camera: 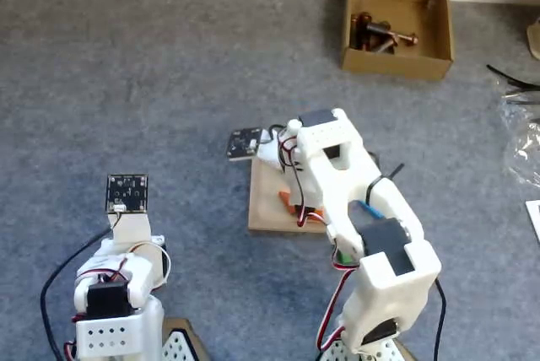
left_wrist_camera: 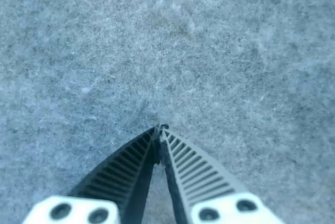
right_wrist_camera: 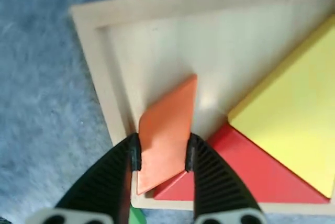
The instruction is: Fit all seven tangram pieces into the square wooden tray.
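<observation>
The square wooden tray [right_wrist_camera: 99, 72] lies on the grey carpet, and in the high view the tray [camera: 263, 209] sits under the right arm. My right gripper [right_wrist_camera: 163, 148] is shut on an orange parallelogram piece [right_wrist_camera: 166, 122], holding it tilted over the tray's corner. A large yellow triangle [right_wrist_camera: 293, 114] and a red triangle [right_wrist_camera: 241, 174] lie flat in the tray beside it. A green piece [right_wrist_camera: 137, 216] peeks out just past the tray's rim. My left gripper [left_wrist_camera: 159, 130] is shut on nothing over bare carpet, far to the left of the tray.
A cardboard box [camera: 396, 19] with copper-coloured parts stands at the back right. Clear plastic wrap and cables [camera: 521, 125] lie at the right edge. The left arm [camera: 118, 285] stands at the front left on open carpet.
</observation>
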Controlling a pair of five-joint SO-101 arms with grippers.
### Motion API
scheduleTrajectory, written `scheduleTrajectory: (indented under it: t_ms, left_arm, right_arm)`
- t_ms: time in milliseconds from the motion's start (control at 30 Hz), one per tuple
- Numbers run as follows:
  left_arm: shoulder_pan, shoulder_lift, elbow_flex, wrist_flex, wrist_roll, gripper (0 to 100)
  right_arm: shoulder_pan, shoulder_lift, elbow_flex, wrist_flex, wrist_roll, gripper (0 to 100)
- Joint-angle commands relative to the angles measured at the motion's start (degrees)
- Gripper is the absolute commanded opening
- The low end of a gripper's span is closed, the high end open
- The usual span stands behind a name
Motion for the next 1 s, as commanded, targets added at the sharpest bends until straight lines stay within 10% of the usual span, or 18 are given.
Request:
scheduleTrajectory:
  t_ms: [0, 967]
  left_arm:
    - [-0.48, 0.4, 1.19, 0.44, 0.09, 0]
    - [-0.48, 0.4, 1.19, 0.44, 0.09, 0]
  right_arm:
    - [1.8, -1.98, -0.13, -0.48, 2.99, 0.5]
    - [2.86, -2.24, -1.01, 3.21, 2.11, 9.5]
